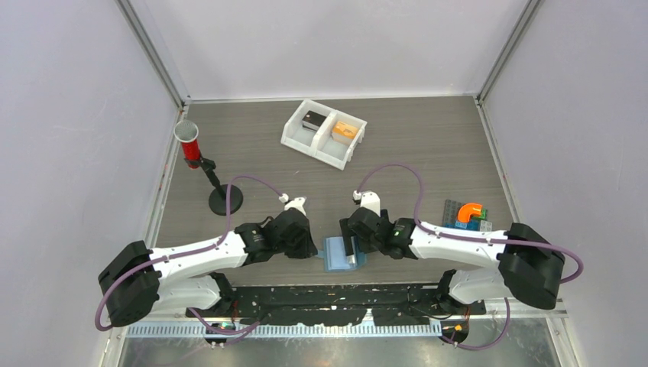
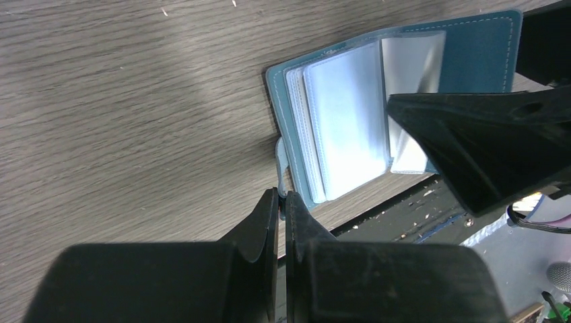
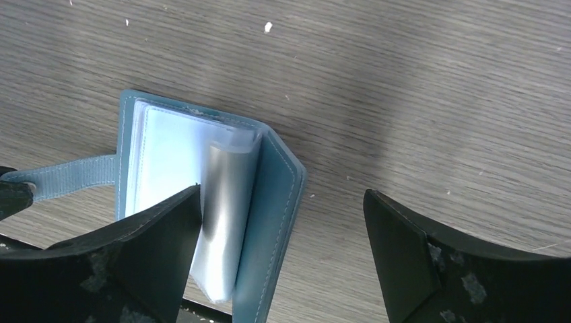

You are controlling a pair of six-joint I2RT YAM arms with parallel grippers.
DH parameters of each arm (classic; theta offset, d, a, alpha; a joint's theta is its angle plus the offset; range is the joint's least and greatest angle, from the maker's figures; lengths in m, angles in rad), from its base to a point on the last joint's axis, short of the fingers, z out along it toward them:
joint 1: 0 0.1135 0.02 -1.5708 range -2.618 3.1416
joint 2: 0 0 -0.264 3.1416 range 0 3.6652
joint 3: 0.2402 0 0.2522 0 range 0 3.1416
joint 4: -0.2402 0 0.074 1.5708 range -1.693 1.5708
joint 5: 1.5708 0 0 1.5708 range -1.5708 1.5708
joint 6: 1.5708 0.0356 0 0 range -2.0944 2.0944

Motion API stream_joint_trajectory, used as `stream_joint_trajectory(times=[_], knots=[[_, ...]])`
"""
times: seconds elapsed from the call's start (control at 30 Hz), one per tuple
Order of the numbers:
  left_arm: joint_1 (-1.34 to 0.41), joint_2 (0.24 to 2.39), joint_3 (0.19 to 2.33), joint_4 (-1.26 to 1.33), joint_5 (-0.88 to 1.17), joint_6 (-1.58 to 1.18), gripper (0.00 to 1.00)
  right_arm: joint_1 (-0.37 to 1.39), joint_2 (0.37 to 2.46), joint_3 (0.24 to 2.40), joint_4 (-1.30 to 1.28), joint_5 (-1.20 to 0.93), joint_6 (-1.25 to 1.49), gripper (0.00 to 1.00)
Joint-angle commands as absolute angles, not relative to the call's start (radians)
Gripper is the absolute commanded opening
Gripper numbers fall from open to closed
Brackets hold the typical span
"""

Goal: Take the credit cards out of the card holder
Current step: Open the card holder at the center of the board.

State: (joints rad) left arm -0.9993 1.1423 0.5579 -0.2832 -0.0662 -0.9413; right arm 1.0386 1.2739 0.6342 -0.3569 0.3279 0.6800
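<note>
The light-blue card holder [image 1: 336,258] lies open near the table's front edge, its pale sleeves facing up [image 2: 347,118]. My left gripper [image 2: 283,195] is shut on the holder's blue strap [image 3: 67,178] at its left side; in the top view this gripper [image 1: 312,248] sits just left of the holder. My right gripper [image 3: 283,195] is open over the holder's right half [image 3: 273,195], and its left finger [image 3: 158,245] rests at a raised grey-looking sleeve [image 3: 225,195]. No dark credit cards show in the sleeves.
A white two-compartment tray [image 1: 294,138] stands at the back, holding a dark flat thing [image 1: 313,119] and an orange one [image 1: 345,131]. A red cylinder on a black stand [image 1: 188,143] is at the left. Coloured blocks [image 1: 468,215] lie at the right. The table edge is just in front of the holder.
</note>
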Motion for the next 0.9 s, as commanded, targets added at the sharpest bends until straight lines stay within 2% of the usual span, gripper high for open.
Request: stream_joint_trajectory(times=[0.0,0.1,0.23,0.57,0.87], knots=[[-0.997,1.141,0.563,-0.222,-0.052,-0.957,0.0,1.059,1.314,0.679,-0.311,0.308,0.701,0.97],[-0.997,1.137,0.554,-0.211,-0.051,-0.962,0.0,1.075,1.33,0.697,-0.306,0.324,0.742,0.99],[-0.997,1.132,0.548,-0.203,-0.05,-0.968,0.0,1.096,1.375,0.72,-0.295,0.348,0.785,0.96],[-0.997,1.123,0.53,-0.188,-0.048,-0.974,0.0,1.113,1.49,0.765,-0.28,0.363,0.854,0.95],[-0.997,1.119,0.513,-0.175,-0.047,-0.976,0.0,1.12,1.509,0.764,-0.267,0.37,0.897,0.95]])
